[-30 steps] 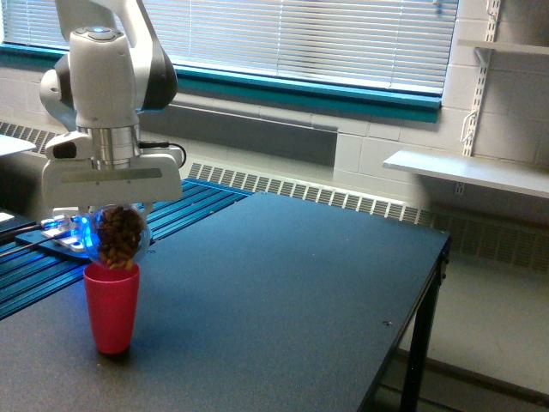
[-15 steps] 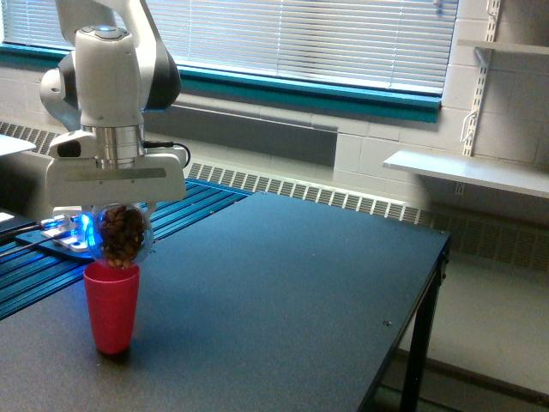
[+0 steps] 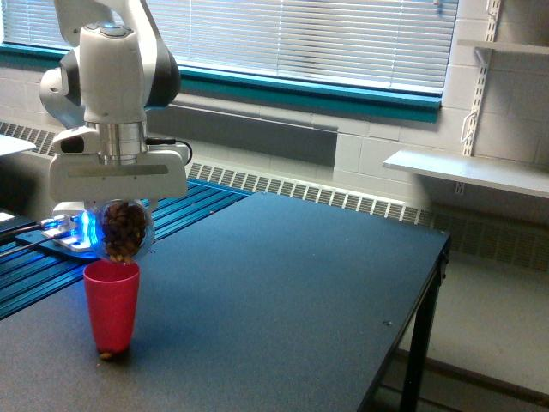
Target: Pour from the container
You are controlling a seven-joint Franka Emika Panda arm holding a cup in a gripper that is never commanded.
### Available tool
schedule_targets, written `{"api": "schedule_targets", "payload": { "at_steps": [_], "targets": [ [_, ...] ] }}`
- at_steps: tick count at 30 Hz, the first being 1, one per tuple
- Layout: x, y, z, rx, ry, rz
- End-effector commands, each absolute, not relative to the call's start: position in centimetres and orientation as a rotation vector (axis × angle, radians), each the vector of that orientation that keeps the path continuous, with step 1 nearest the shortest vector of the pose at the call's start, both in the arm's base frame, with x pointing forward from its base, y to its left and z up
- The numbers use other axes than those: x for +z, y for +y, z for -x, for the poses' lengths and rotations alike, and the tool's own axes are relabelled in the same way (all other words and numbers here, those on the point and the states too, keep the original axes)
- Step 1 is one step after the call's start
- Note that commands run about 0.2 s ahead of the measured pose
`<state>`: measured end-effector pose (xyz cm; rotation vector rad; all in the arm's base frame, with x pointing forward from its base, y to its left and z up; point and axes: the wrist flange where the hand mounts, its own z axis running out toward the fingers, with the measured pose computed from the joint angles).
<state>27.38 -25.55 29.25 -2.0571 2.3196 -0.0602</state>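
Exterior view, the only one given: at the left of the frame one white robot arm (image 3: 111,77) hangs down over a dark table (image 3: 283,292), and its gripper (image 3: 120,225) is clamped on one clear cup (image 3: 123,232), which is tipped over so that the brown, nut-like pieces inside it show through the wall. The clear cup sits at the lower left of the frame, directly above one red cup (image 3: 111,307), its lowest edge just at or touching the red cup's rim; whether they touch cannot be told. The red cup stands upright on the table near the frame's lower left corner. One small brown bit (image 3: 106,354) lies on the table at the foot of the red cup. Behind the gripper, at the far left, a blue light (image 3: 84,230) glows on a device whose shape is mostly hidden, resting on a blue ribbed surface (image 3: 184,210). Across the top of the frame runs one window with white blinds (image 3: 300,39) above a teal sill (image 3: 309,90). At the right edge two white shelves (image 3: 467,172) are fixed to the block wall, one upper and one lower. No brand, label or writing can be read anywhere.
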Motion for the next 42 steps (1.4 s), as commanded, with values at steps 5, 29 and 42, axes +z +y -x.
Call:
{"api": "schedule_targets", "payload": {
  "at_steps": [5,29,42],
  "targets": [
    [29.4,-25.4,-27.1,-0.028,2.374,2.001],
    [28.3,-25.8,-28.0,0.114,2.416,1.967],
    [28.2,-25.6,-28.7,0.149,2.411,1.980]
  ]
}}
